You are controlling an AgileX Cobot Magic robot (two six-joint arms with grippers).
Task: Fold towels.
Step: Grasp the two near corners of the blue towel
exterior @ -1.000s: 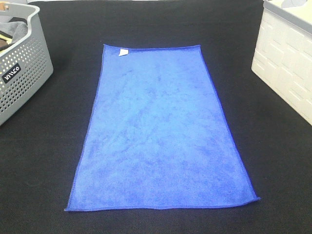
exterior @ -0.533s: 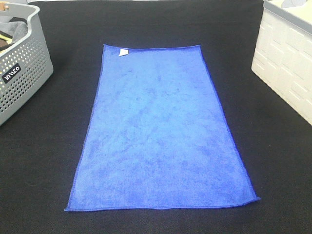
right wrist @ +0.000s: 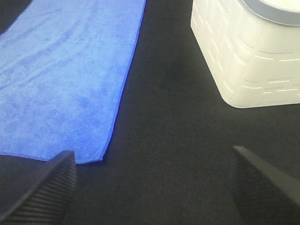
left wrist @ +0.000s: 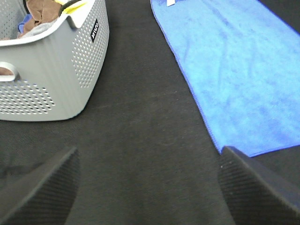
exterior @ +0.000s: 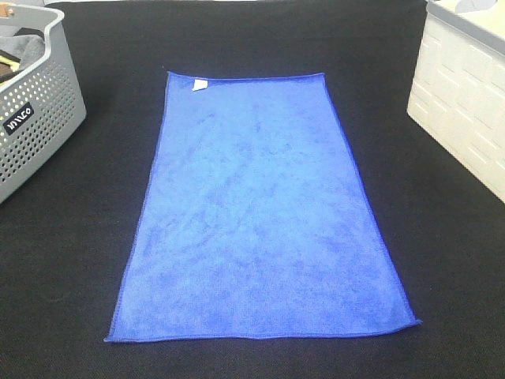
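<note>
A blue towel [exterior: 256,213] lies flat and unfolded on the black table, long side running away from me, with a small white label [exterior: 200,84] at its far left corner. It also shows in the left wrist view [left wrist: 239,70] and the right wrist view [right wrist: 65,79]. Neither arm shows in the exterior high view. My left gripper [left wrist: 150,190] is open and empty over bare table, off the towel's near left corner. My right gripper [right wrist: 154,190] is open and empty over bare table, off the towel's near right corner.
A grey perforated basket [exterior: 35,118] holding cloths stands at the far left, also in the left wrist view [left wrist: 51,70]. A white bin [exterior: 465,103] stands at the far right, also in the right wrist view [right wrist: 253,56]. Black cloth covers the table [exterior: 71,260].
</note>
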